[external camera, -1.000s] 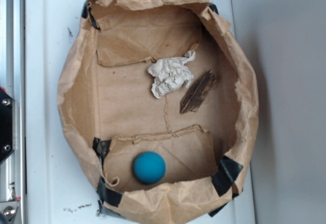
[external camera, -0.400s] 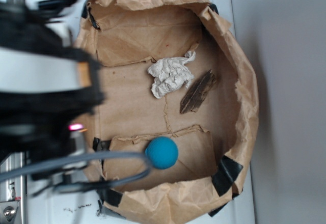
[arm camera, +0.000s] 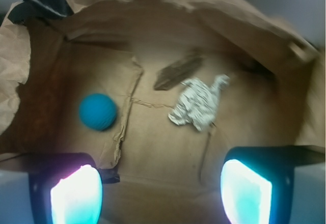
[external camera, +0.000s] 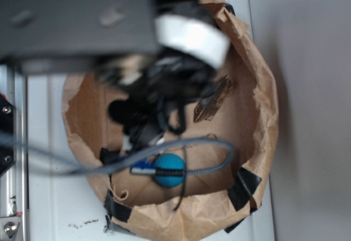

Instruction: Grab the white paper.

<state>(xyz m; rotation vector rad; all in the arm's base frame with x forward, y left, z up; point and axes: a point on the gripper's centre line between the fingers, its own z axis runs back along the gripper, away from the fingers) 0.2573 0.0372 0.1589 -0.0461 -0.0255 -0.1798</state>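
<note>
Exterior view's mostly blurry arm, so the white paper [arm camera: 199, 103] only shows on the wrist cam, beside the blue ball [arm camera: 98, 111]. Gripper [arm camera: 160, 191] jaws wide apart, empty.

A white tabletop [external camera: 49, 197] carries the brown paper bag [external camera: 263, 104], open-topped.

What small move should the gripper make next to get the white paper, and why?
Probably ease forward and down toward the white paper. The gripper is open with nothing between its fingers, and the paper lies ahead on the bag floor, right of the blue ball.
</note>
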